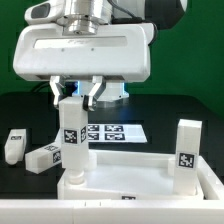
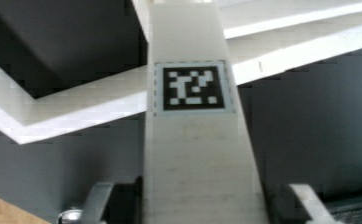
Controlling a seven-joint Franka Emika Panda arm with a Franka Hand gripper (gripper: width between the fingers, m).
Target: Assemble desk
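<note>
at the near corner of the white plastic rectangular tray-like desk top, on the exterior view's left, a tagged white square-section leg block stands upright. the tool straddles its top end and pinches it. a second leg block stands upright at the right corner. two more leg blocks lie on the black surface.

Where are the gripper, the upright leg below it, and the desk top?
gripper (image 1: 77, 98): exterior view, midway between its fingertips.
upright leg (image 1: 70, 134): exterior view, on its black-and-white tag.
desk top (image 1: 130, 172): exterior view, on the bare floor inside its rim.
</note>
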